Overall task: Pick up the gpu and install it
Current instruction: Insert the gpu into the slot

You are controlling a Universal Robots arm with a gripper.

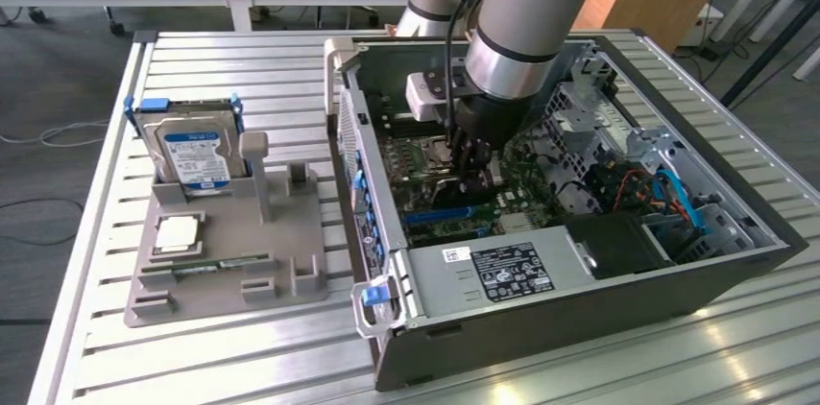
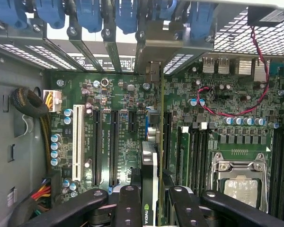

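My claw (image 2: 154,195) is down inside the open computer case (image 1: 564,328), closed partway with the gpu (image 2: 150,161) pinched between my black fingers (image 2: 129,201), one set against each face of the card. I hold the gpu on edge, so from my wrist I see only its thin top edge running away from me across the motherboard (image 2: 128,94) on the case's floor, its far end reaching the row of blue latches (image 2: 87,14) on the case's rear wall. The card stands over the long black expansion slots (image 2: 114,142), with the white slot (image 2: 77,137) off to one side and the CPU socket (image 2: 240,175) off to the other. I cannot tell whether its lower edge touches a slot or hangs just above it. In the exterior view my arm (image 1: 525,21) drops into the middle of the case, beyond the grey power supply (image 1: 506,271) at the case's near end. Outside the case, on the exterior view's left, a grey holder (image 1: 225,275) carries the hard drive (image 1: 192,151) upright and a RAM stick (image 1: 211,264) standing on its long edge, well apart from my claw.
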